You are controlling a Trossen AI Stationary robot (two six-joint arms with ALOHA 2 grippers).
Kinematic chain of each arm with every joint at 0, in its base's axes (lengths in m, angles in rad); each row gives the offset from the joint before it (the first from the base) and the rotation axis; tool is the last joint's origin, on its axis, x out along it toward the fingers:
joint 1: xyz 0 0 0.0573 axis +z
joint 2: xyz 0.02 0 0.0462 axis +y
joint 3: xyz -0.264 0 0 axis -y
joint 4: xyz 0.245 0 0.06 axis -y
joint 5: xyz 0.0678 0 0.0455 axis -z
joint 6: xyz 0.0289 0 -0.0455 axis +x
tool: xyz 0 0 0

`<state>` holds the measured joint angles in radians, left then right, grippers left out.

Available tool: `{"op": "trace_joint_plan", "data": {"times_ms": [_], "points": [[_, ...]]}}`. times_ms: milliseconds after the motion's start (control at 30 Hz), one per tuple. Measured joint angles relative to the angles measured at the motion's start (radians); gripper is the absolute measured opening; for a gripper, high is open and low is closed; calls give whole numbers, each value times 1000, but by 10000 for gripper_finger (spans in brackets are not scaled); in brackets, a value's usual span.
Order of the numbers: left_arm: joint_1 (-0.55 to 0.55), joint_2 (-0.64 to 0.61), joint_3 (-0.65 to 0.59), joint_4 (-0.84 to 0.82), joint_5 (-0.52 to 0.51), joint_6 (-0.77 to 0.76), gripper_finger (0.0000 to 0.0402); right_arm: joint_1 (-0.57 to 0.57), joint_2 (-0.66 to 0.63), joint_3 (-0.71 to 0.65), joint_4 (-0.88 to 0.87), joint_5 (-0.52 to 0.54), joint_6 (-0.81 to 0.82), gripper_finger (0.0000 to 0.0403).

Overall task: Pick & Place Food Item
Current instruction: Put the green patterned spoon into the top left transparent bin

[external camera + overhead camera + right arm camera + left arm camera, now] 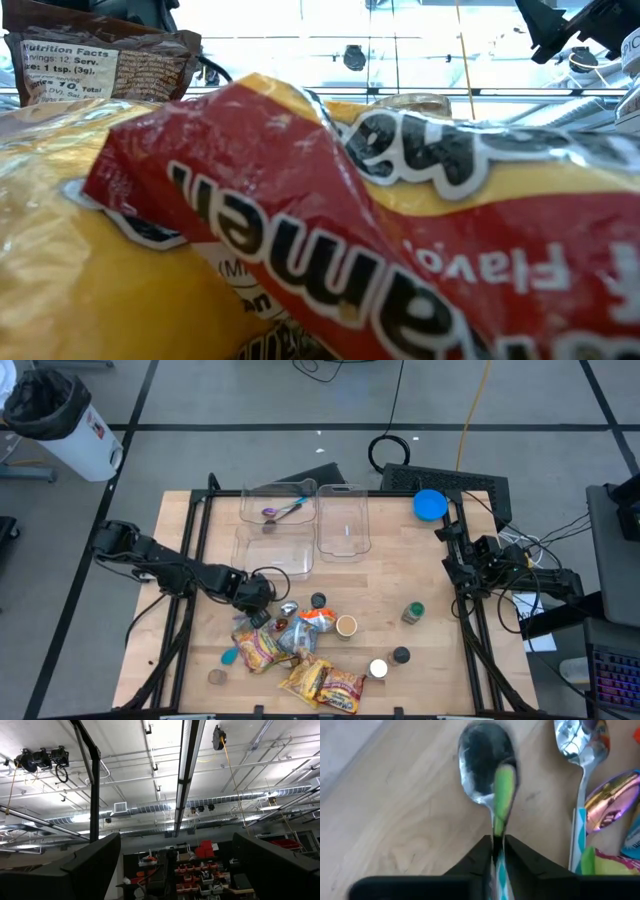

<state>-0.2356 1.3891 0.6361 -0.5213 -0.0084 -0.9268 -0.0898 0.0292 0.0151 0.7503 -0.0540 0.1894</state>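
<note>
a yellow-red packet [330, 230] fills the low view, hiding the table.

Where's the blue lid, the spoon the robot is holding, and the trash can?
Blue lid [430, 505]: high view, middle of the disc.
Spoon [485, 765]: left wrist view, on its bowl.
Trash can [75, 435]: high view, on its white side.
</note>
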Motion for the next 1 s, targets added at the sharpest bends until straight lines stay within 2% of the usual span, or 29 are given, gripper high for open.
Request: {"op": "trace_joint_plan", "data": {"times_ms": [133, 533, 800, 1000], "points": [[0, 0, 1, 1, -42, -1, 82, 0, 0, 0, 0, 0, 0, 380], [0, 0, 2, 44, -61, -6, 85, 0, 0, 0, 0, 0, 0, 380], [0, 0, 3, 109, -198, 31, 85, 0, 0, 0, 0, 0, 0, 380], [0, -1, 3, 137, -179, 27, 86, 0, 0, 0, 0, 0, 0, 380]]}}
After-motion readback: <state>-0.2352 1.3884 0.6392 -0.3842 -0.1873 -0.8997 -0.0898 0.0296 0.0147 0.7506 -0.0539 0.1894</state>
